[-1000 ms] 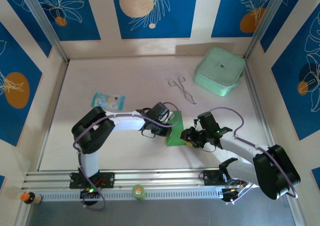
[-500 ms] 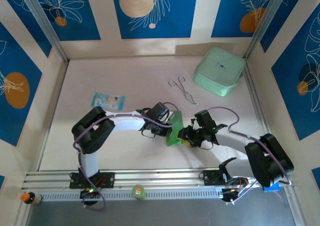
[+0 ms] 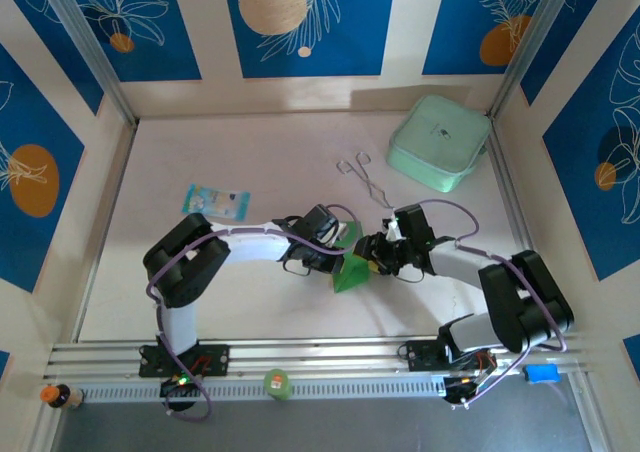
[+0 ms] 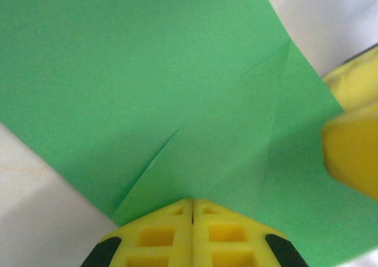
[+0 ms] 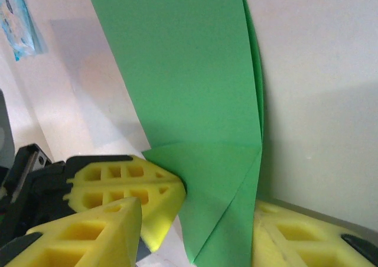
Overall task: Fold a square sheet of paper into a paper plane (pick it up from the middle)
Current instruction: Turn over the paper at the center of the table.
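Note:
The square sheet of paper (image 3: 350,270) is bright green, creased, and partly raised off the table between both grippers. My left gripper (image 3: 336,255) is shut, its yellow fingertips (image 4: 192,211) pressed together against the sheet (image 4: 147,72) near its edge. My right gripper (image 3: 373,258) is open at the sheet's right side. In the right wrist view a folded flap of the paper (image 5: 195,90) stands between the right gripper's (image 5: 195,243) two fingers. The left gripper's fingers (image 5: 127,187) touch the flap's corner there. One right finger (image 4: 354,149) shows at the paper's right edge.
A pale mint box (image 3: 438,142) sits at the back right, with metal tweezers (image 3: 365,179) in front of it. A light-blue packet (image 3: 215,202) lies behind the left arm. On the near rail sit a small green object (image 3: 277,383) and a little bottle (image 3: 60,396).
My right arm has swung left and away from me toward the paper, and its jaws have widened a little. The sheet's right side has risen into a fold. The left gripper has stayed put.

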